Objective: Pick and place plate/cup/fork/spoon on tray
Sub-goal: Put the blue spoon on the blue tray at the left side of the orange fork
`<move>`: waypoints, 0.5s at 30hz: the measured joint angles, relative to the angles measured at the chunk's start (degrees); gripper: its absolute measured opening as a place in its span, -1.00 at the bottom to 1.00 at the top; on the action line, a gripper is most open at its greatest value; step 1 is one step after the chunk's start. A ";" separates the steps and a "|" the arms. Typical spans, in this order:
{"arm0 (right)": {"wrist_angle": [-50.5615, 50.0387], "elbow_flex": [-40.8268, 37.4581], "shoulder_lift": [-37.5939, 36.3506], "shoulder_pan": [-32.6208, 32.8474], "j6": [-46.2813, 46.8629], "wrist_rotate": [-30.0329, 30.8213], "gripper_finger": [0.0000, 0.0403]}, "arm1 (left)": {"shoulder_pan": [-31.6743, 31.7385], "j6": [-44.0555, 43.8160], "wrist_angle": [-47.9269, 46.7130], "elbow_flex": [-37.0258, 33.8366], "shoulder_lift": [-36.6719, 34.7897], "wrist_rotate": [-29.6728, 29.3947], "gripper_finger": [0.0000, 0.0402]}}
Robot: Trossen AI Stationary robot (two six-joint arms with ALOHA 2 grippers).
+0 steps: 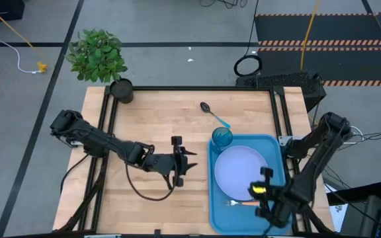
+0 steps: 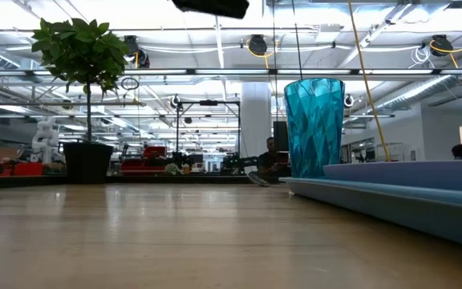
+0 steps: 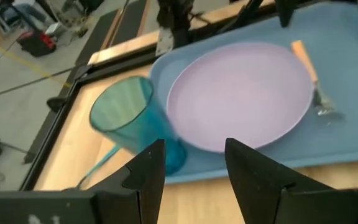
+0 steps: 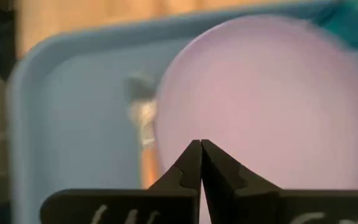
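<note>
Now we still need the thin blue-handled metal spoon (image 1: pixel 215 115), lying on the wooden desk beyond the left gripper (image 1: pixel 185 162), whose jaws are spread. Light, stiff and slippery, it looks best pinched mid-handle. The right gripper (image 4: pixel 201 149), jaws pressed together, hovers over the lavender plate (image 1: pixel 241 174).

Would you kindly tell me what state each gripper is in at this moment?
Left gripper: open, empty, above the bare table beside the tray.
Right gripper: shut, holding nothing, over the plate.

one plate (image 1: pixel 241 170), cup (image 1: pixel 221 137), fork (image 1: pixel 242 203), spoon (image 1: pixel 214 114), tray (image 1: pixel 217 211), plant (image 1: pixel 98 54).
</note>
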 joint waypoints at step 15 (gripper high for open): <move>-11.06 0.02 -16.50 -28.11 -21.61 12.11 -1.00 | 11.68 -0.11 -14.04 0.00 0.00 0.03 -0.15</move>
